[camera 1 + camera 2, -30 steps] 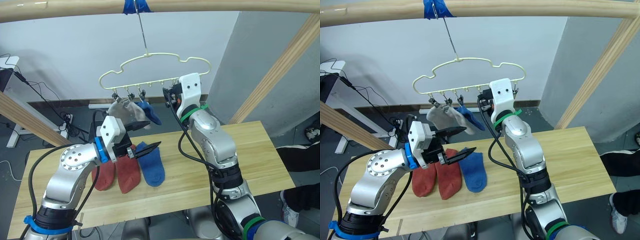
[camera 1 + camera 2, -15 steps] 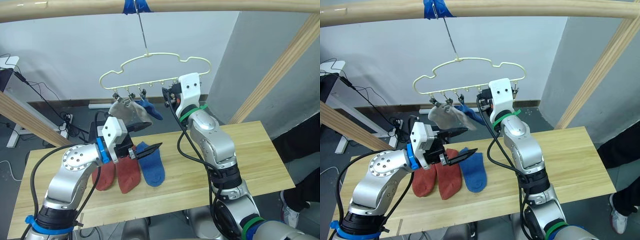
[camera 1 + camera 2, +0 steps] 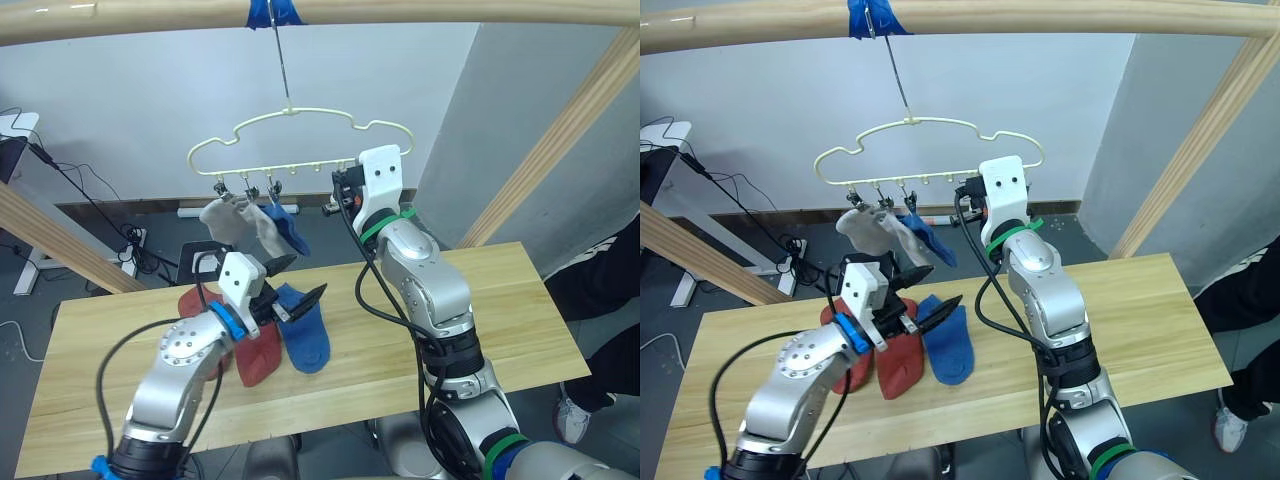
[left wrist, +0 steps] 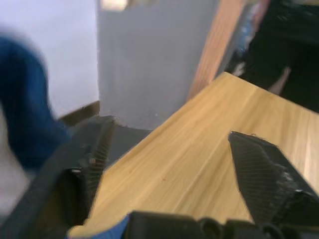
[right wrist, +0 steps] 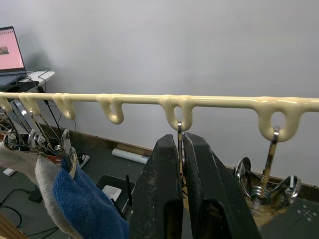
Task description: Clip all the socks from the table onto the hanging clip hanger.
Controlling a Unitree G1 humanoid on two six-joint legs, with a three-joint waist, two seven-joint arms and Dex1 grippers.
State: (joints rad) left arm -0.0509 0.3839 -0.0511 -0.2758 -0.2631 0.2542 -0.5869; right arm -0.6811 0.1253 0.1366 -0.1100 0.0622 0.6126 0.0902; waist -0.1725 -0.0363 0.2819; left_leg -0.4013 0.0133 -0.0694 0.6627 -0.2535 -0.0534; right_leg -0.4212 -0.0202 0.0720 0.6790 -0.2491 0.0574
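Hanging on the clip hanger (image 3: 300, 140) are three socks (image 3: 250, 225), three left on the table (image 3: 480, 320); left gripper (image 3: 296, 284) open and empty, right gripper (image 5: 182, 149) pinching a clip wire (image 5: 179, 144).

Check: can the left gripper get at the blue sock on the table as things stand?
Probably yes. The left gripper hangs open just above the blue sock, which lies flat on the table with its right side bare. The rust-red sock lies close beside it, so a grab could catch both.

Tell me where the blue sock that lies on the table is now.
In the left eye view, the blue soft fabric sock lies flat on the light wood table, left of centre, beside a rust-red sock, below the open left end effector.
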